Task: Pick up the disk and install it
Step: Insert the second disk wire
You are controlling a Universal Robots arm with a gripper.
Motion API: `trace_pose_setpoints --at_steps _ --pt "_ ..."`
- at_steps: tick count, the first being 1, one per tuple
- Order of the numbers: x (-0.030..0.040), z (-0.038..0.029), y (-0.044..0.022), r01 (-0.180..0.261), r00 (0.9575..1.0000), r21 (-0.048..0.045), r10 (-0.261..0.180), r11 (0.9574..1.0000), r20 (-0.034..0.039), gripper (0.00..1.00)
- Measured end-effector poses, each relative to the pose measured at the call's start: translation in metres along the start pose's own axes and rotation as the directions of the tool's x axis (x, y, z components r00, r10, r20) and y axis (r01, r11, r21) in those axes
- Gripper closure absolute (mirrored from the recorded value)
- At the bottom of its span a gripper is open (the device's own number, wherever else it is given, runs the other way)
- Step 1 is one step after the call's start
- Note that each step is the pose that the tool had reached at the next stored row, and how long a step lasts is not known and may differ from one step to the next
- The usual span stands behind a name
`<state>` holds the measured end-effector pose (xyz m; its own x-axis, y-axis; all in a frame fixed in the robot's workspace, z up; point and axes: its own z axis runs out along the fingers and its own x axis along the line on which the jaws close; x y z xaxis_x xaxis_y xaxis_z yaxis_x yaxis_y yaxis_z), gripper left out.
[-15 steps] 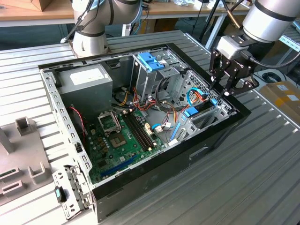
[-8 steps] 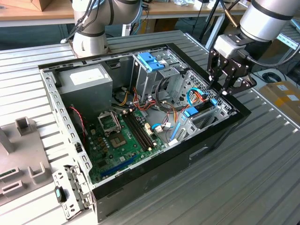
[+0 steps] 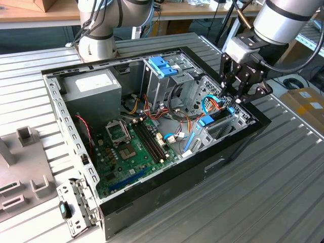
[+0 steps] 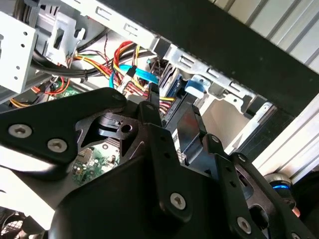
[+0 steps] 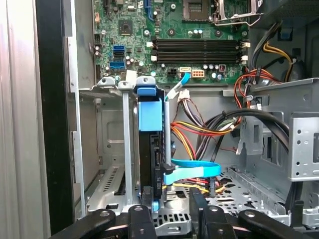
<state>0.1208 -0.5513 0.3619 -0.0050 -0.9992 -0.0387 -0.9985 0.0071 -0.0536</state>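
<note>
The gripper [image 3: 242, 96] hangs over the open computer case [image 3: 167, 195] at about 2 o'clock from the motherboard [image 3: 132, 147] in the exterior view, above the drive bay [image 5: 112, 149]. Its fingers stand apart; the tips show in both wrist views.

The disk [image 5: 150, 149] stands on edge in the bay, its blue carrier rail [image 5: 150, 113] facing out of the slot. It appears largely seated, so the install is judged close to done. A blue data cable [image 5: 192, 172] runs to its connector end, which suggests why the disk sits with that end toward the case interior.

Clearance is tight. The bay's metal walls flank the disk closely on both sides, and the black case edge [image 5: 50, 124] lies just beyond the bay. The bundled red, yellow and black wires [image 5: 199, 134] crowd the inner side. Farther off, the tall metal cage [image 3: 164, 81] with its blue handle [image 3: 163, 66] stands well apart.
</note>
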Motion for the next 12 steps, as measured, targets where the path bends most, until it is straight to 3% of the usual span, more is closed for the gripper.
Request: trace_pose_setpoints --at_steps 3,9,12 --pt "-0.0001 -0.0016 0.0025 0.0 1.0 0.0014 0.0 1.0 0.0001 0.58" --pt "0.0005 -0.0025 0.0149 0.0 1.0 0.0037 0.0 1.0 0.0021 0.58" --pt "0.0007 -0.0024 0.0167 0.0 1.0 0.0037 0.0 1.0 0.0021 0.58"
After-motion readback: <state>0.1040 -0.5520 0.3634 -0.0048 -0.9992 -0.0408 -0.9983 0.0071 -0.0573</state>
